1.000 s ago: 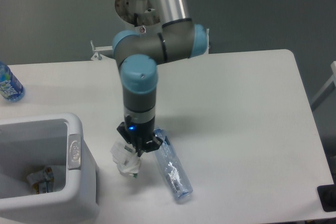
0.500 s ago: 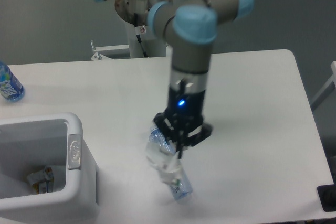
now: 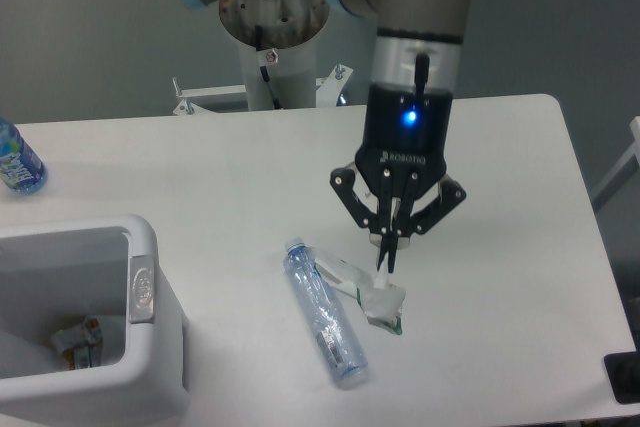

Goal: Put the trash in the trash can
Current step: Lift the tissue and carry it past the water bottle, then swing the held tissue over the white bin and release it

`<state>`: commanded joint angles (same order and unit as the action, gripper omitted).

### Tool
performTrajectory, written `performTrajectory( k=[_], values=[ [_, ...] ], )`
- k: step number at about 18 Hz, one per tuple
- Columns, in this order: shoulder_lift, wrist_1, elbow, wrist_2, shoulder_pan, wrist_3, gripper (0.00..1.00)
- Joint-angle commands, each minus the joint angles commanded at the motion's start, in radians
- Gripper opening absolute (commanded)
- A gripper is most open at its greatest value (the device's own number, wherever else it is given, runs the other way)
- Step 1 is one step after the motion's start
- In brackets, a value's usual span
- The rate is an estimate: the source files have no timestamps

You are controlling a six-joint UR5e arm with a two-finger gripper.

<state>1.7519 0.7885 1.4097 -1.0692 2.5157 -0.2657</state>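
One piece of trash lies out on the table (image 3: pixel 500 177), another hangs from the gripper. Left: bin (image 3: pixel 150 247), some scraps inside. Centre: crushed bottle (image 3: pixel 325 312), dented, cap on. Right, just beside it: paper wad (image 3: pixel 375 297) — gripper (image 3: pixel 388 247) close above, fingers nearly together, pinching the wad. Advice: keep hold of the wad, stay well clear of the bottle — then carry left over the rim.

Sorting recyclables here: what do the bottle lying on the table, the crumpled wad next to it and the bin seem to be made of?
The crushed bottle looks like thin clear plastic: see-through, dented, with glossy highlights. The wad looks like white paper, matte and creased, with a green mark at its lower edge; a thin film can't be ruled out. The trash can looks like thick white moulded plastic with a smooth rounded rim.
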Motion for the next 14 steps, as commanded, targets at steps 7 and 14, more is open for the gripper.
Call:
performTrajectory(
  k=[7, 14],
  values=[
    [-0.031, 0.002, 0.012, -0.002, -0.118, 0.121, 0.0],
    [0.021, 0.0, 0.017, -0.006, -0.282, 0.122, 0.0]
  ],
)
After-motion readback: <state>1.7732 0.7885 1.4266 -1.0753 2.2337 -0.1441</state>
